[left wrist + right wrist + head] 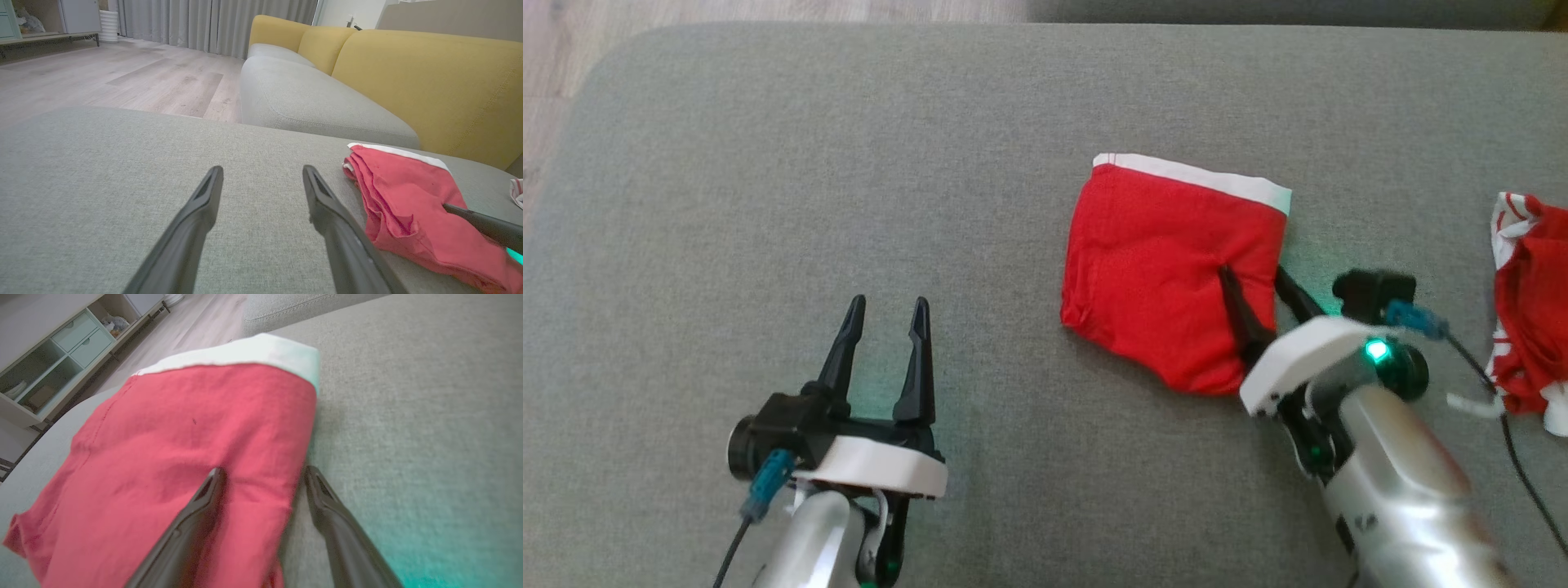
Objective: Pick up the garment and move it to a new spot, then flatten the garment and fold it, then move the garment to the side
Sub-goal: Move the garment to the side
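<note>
The garment [1168,269] [404,196] [184,428] is red with a white waistband and lies folded on the grey cushion [768,163], right of centre. My right gripper [1251,272] [264,470] is open and straddles the garment's right edge. One finger rests on the red cloth; the other sits over the cushion just beside it. A dark finger [482,222] of that gripper lies on the cloth in the left wrist view. My left gripper [888,302] [262,168] is open over bare cushion, well left of the garment, holding nothing.
Another red and white cloth [1531,302] [517,192] lies crumpled at the cushion's right edge. A black cable [1515,457] trails by my right arm. Beyond the cushion stands a sofa with a grey seat [306,98] and yellow backs [429,81]. Wooden floor [122,77] lies left.
</note>
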Available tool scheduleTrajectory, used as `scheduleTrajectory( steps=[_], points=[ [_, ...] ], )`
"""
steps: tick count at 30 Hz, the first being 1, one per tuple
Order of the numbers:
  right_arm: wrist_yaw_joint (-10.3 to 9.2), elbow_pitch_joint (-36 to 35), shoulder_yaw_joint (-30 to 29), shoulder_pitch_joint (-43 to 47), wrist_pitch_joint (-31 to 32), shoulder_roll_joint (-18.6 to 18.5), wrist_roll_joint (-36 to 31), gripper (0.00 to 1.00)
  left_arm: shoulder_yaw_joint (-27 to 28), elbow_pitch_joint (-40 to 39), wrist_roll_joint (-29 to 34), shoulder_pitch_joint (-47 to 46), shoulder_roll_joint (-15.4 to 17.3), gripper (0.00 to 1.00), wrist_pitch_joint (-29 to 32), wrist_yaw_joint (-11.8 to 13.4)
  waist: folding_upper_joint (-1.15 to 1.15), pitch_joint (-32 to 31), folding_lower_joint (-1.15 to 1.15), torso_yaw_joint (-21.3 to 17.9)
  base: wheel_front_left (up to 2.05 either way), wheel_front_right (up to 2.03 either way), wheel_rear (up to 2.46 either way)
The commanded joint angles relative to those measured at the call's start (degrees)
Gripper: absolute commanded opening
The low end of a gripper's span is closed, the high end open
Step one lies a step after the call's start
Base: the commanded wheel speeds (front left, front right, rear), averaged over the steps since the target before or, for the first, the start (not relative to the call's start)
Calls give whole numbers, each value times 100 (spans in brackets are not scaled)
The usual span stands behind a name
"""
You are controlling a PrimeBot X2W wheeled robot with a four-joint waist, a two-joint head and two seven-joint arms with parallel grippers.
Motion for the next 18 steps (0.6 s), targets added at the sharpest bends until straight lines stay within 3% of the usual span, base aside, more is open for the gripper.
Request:
scheduleTrajectory(
  steps=[1,2,3,4,11,18],
  points=[
    [-4,151,270,-141,107,68,87,100,152,-181,-47,-236,21,100,-55,9,0,-8,0,6,0,0,0],
    [-4,282,343,-211,119,68,84,100,162,-189,-50,-237,21,100,-55,11,0,-23,0,3,0,0,0],
    [-4,410,405,-281,92,68,25,25,167,-188,-47,-232,21,100,-55,12,0,-44,0,1,0,0,0],
    [-4,512,472,-338,41,68,-38,0,166,-182,-40,-227,21,100,-55,10,0,-75,0,-1,0,0,0],
    [-4,900,673,-560,-352,68,-355,0,214,-130,10,-148,21,100,-55,34,0,-302,0,-116,0,0,0],
    [-4,1091,375,-782,-526,41,-1074,0,243,-146,40,8,21,100,-55,74,0,-612,0,-372,0,0,0]
  ],
)
